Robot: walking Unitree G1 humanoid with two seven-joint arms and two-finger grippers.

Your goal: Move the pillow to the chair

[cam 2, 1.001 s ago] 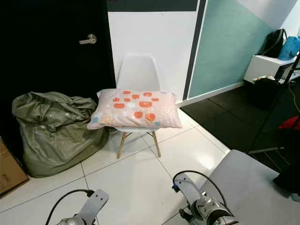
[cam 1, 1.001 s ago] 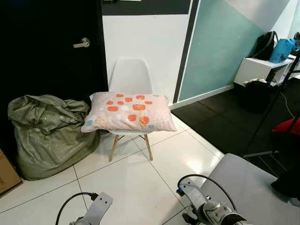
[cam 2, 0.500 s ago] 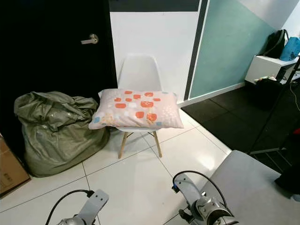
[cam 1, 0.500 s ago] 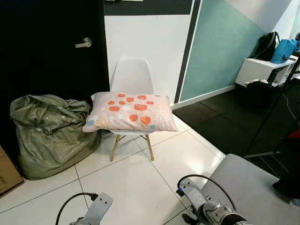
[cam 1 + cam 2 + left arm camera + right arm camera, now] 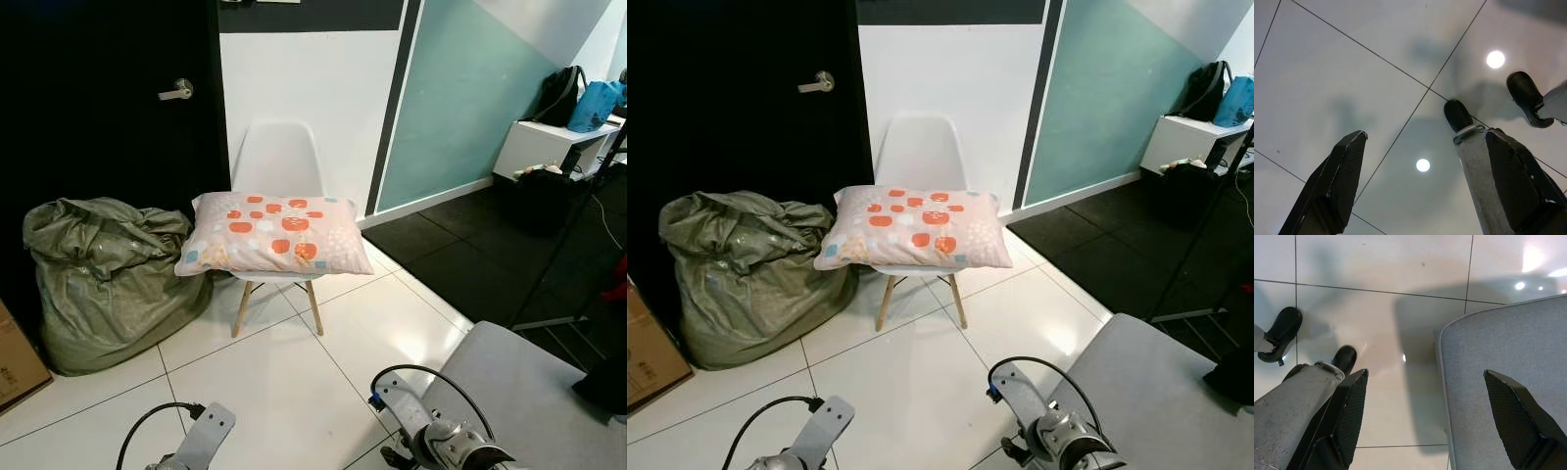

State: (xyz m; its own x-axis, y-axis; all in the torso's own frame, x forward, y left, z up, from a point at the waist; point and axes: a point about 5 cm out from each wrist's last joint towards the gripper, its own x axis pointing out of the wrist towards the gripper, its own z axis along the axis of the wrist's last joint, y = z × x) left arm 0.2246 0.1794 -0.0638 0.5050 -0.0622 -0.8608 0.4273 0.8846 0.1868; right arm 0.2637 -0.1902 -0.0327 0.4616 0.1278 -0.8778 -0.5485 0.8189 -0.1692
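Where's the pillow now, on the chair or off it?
On it. The pillow lies flat across the white chair seat, overhanging both sides, backrest rising behind it. Both grippers hang open over the floor, holding nothing.

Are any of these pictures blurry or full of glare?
Eye views: sharp; the pillow and chair are evenly lit, the door nearly black. Left wrist view: two ceiling lights glare off the glossy floor tiles. Right wrist view: brighter glare at one corner, soft shadows on the tiles.
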